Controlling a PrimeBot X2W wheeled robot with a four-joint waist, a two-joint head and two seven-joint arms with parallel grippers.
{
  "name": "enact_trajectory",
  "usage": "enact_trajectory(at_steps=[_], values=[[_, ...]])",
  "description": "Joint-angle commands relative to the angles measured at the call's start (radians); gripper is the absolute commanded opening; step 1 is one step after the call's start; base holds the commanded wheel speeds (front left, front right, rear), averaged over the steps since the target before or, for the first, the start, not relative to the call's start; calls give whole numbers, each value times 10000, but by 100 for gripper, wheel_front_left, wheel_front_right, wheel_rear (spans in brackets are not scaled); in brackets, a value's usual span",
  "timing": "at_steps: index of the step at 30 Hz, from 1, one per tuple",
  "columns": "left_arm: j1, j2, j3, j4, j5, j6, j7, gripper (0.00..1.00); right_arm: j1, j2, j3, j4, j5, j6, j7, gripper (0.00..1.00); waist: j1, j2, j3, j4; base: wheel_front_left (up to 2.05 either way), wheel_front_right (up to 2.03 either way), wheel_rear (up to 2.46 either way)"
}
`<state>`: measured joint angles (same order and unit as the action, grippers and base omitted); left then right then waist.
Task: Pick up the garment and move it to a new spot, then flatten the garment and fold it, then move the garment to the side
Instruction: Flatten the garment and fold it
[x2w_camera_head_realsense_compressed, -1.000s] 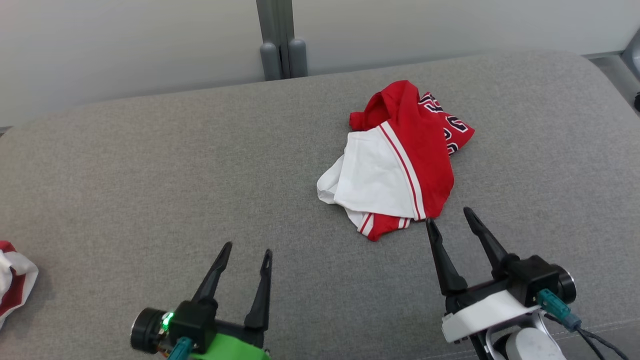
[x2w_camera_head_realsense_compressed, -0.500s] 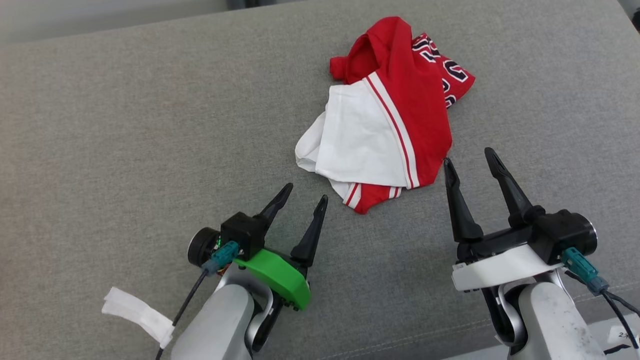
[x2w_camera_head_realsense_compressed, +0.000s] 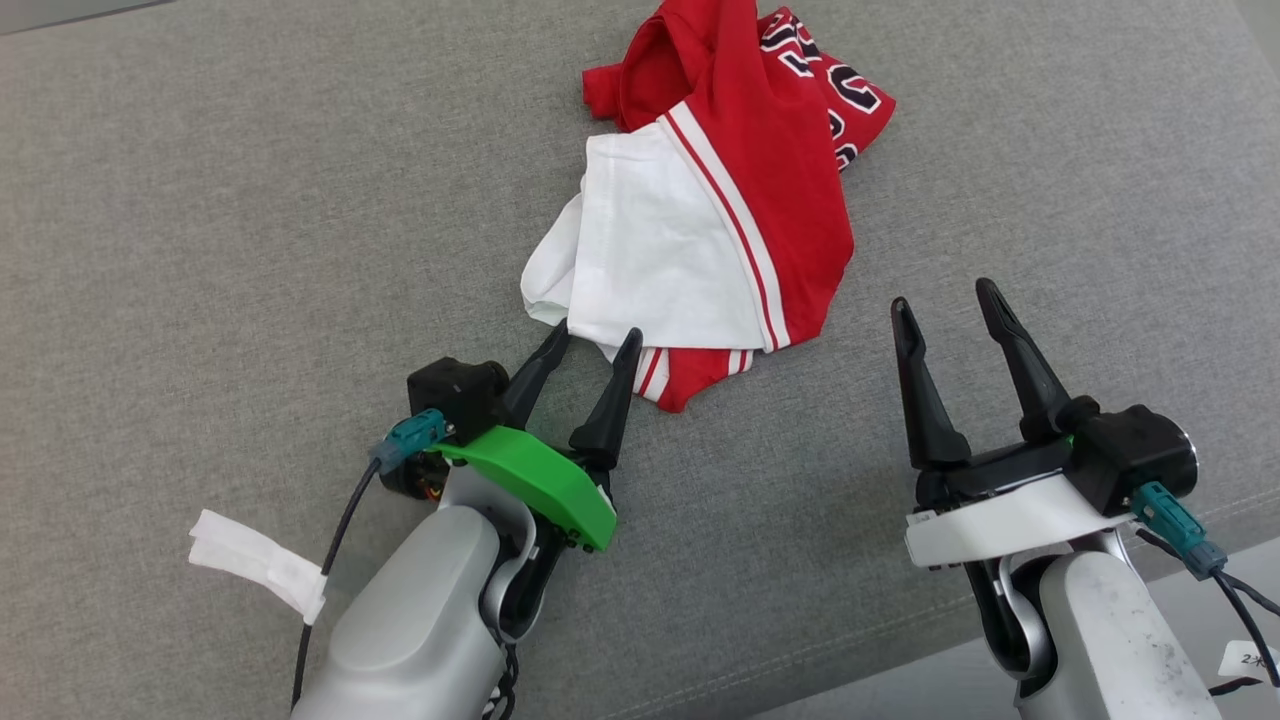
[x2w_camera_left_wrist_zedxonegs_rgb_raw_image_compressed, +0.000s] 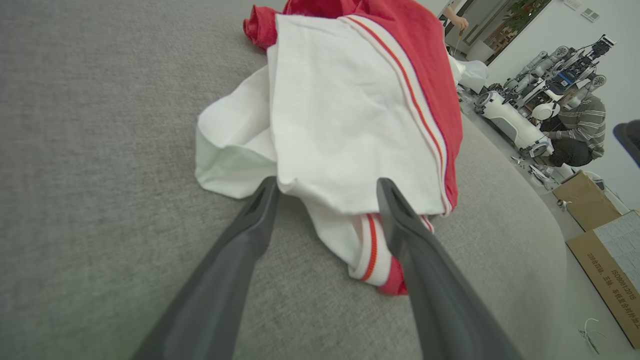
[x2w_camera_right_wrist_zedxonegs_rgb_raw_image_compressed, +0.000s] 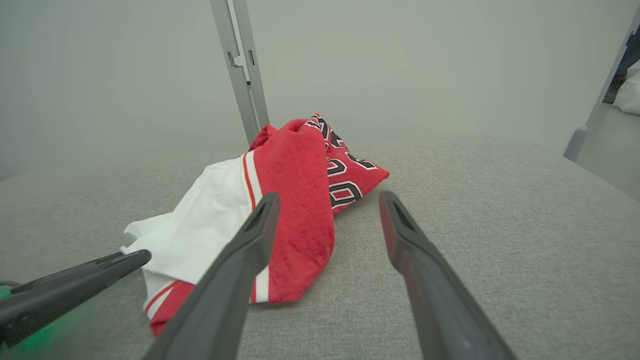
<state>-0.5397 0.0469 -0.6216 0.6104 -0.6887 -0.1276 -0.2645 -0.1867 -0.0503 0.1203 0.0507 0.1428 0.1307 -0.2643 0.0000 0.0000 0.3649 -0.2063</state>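
Head view: the garment (x2w_camera_head_realsense_compressed: 700, 220), a crumpled red and white jersey, lies on the grey upholstered surface (x2w_camera_head_realsense_compressed: 200, 250) ahead of both arms, its far end cut off by the top edge of the picture; a white panel bordered with red and white stripes lies uppermost, and the cloth is so bunched that sleeves and neck cannot be told apart; black and white lettering shows on a red fold at the far right, partly tucked under and not readable; the left claw (x2w_camera_head_realsense_compressed: 597, 335) is released, its two fingers spread with the tips right at the near white edge, nothing gripped between them; in the left wrist view the tips sit against that hem, one of them covering part of the striped red corner, and whether they press on the cloth cannot be told; the right claw (x2w_camera_head_realsense_compressed: 942, 297) is also released, fingers apart over bare upholstery just beside the red edge and clear of it; in the right wrist view its left finger hides part of the red cloth; a strip of white tape (x2w_camera_head_realsense_compressed: 255, 560) hangs on the left arm's cable; in the left wrist view a seated person in a striped top (x2w_camera_left_wrist_zedxonegs_rgb_raw_image_compressed: 580, 130) and cardboard boxes (x2w_camera_left_wrist_zedxonegs_rgb_raw_image_compressed: 605, 250) appear small and blurred beyond the surface.
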Motion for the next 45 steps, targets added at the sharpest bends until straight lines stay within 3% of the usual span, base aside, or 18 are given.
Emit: enact_trajectory(at_steps=[1, 2, 3, 4, 10, 18, 28, 32, 35, 39, 41, 45], values=[[-198, 68, 73, 101, -139, -35, 4, 100, -112, -3, 31, -38, 75, 3, -1, 100, 0, 0, 77, -64, 0, 0, 0], [-292, 68, 110, 79, -130, -35, 4, 87, -129, -3, 41, -45, 65, 1, -1, 100, 0, 0, 100, -73, 0, 0, 0], [-402, 69, 227, 46, -57, -35, 4, 31, -154, -4, 45, -50, 73, 3, -1, 100, 0, 0, 125, -80, 0, 0, 0], [-468, 64, 235, -39, 58, -35, 4, 0, -174, -4, 53, -45, 78, 1, -1, 100, 0, 0, 145, -89, 0, 0, 0], [-790, 81, 298, -628, 587, -34, -1, 0, -205, -4, 46, 3, 179, 1, -1, 100, 0, 0, 107, -161, 0, 0, 0], [-2291, 885, -513, -2068, 811, -32, -1, 0, -147, -6, 215, 126, 547, 3, -1, 100, 0, 0, -347, -386, 0, 0, 0], [-7876, 1968, -2762, -2705, 717, -31, 1151, 0, -273, -3, 541, 126, 1106, 3, 0, 100, 0, 0, -464, -1399, 0, 0, 0], [-9866, 2068, -3273, -2277, 520, -26, 722, 0, 24, -4, 514, 199, 1269, 3, 0, 100, 0, 0, -600, -1618, 0, 0, 0], [-10844, 2171, -3103, -1941, 600, -26, 261, 0, 181, 0, 478, 237, 1243, 3, 0, 100, 0, 0, -763, -1561, 0, 0, 0], [-10638, 2731, -3029, -1902, 311, -26, 56, 0, 431, -4, 180, 315, 1207, 3, 0, 100, 0, 0, -1008, -1208, 0, 0, 0], [-10062, 3245, -2888, -2100, 214, -26, 3, 0, 500, -1, 29, 328, 1133, 3, 0, 100, 0, 0, -1127, -940, 0, 0, 0], [-7883, 4459, -2119, -2740, -295, 394, -3, 0, 698, -9, -255, 395, 849, 3, 0, 100, 0, 0, -1411, -339, 0, 0, 0]])
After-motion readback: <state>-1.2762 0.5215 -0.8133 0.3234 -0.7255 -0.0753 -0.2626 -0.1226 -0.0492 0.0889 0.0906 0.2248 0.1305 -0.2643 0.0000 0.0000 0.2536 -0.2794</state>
